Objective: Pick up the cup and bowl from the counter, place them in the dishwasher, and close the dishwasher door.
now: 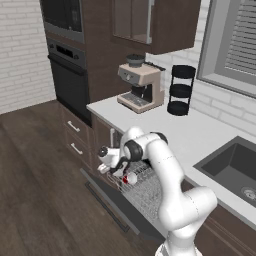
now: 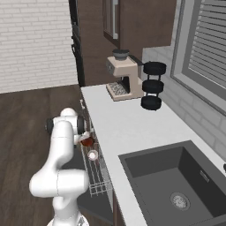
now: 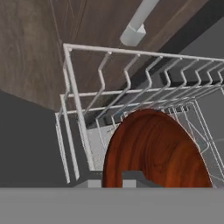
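Observation:
The dishwasher door (image 1: 107, 197) hangs open below the white counter (image 1: 195, 132), and the pale wire rack (image 1: 146, 194) (image 2: 96, 178) is pulled out over it. My gripper (image 1: 120, 168) (image 2: 84, 140) (image 3: 114, 179) is low over the rack's far end, shut on the rim of the reddish-brown bowl (image 2: 88, 141) (image 3: 153, 148). The bowl stands on edge among the rack wires (image 3: 83, 113). Just beside it, the red cup (image 1: 131, 178) (image 2: 92, 155) rests in the rack with its white inside showing.
A beige coffee machine (image 1: 141, 85) (image 2: 122, 79) and a black three-tier stand (image 1: 181, 90) (image 2: 152, 86) stand at the back of the counter. The dark sink (image 1: 235, 167) (image 2: 176, 176) lies to the right. Drawer fronts with silver handles (image 1: 74, 127) and the black wall oven (image 1: 67, 85) are left.

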Available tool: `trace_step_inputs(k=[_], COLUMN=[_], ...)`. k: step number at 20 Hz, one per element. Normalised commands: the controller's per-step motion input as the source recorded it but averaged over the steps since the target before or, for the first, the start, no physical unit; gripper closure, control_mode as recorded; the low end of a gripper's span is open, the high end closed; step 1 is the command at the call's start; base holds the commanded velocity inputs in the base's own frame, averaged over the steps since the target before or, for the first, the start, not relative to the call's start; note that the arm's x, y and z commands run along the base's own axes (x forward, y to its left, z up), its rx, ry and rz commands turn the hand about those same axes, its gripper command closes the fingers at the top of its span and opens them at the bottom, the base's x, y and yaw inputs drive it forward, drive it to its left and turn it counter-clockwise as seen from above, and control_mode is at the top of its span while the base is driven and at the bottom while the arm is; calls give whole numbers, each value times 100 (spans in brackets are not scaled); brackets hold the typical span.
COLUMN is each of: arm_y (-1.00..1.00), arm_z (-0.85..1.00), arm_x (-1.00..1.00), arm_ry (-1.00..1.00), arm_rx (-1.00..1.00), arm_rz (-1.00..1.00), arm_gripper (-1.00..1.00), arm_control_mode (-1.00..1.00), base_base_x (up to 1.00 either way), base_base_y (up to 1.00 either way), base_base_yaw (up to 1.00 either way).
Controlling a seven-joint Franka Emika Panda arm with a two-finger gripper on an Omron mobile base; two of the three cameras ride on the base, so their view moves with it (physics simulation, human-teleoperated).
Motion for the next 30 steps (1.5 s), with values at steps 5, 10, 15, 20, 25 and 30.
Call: trace_step_inputs(k=[5, 10, 15, 20, 25, 30], arm_y=[-36, -5, 59, 67, 51, 34], arm_z=[-51, -55, -99, -50, 43, 99], arm_x=[35, 12, -15, -31, -8, -30], arm_ry=[0, 2, 2, -1, 0, 6], arm_rx=[0, -4, -16, -15, -4, 7], arm_rz=[5, 6, 10, 6, 0, 0], arm_gripper=[100, 100, -100, -100, -100, -100], arm_control_mode=[-100, -100, -100, -100, -100, -100], base_base_x=[0, 0, 0, 0, 0, 0], base_base_y=[0, 0, 0, 0, 0, 0], base_base_yaw=[0, 0, 0, 0, 0, 0])
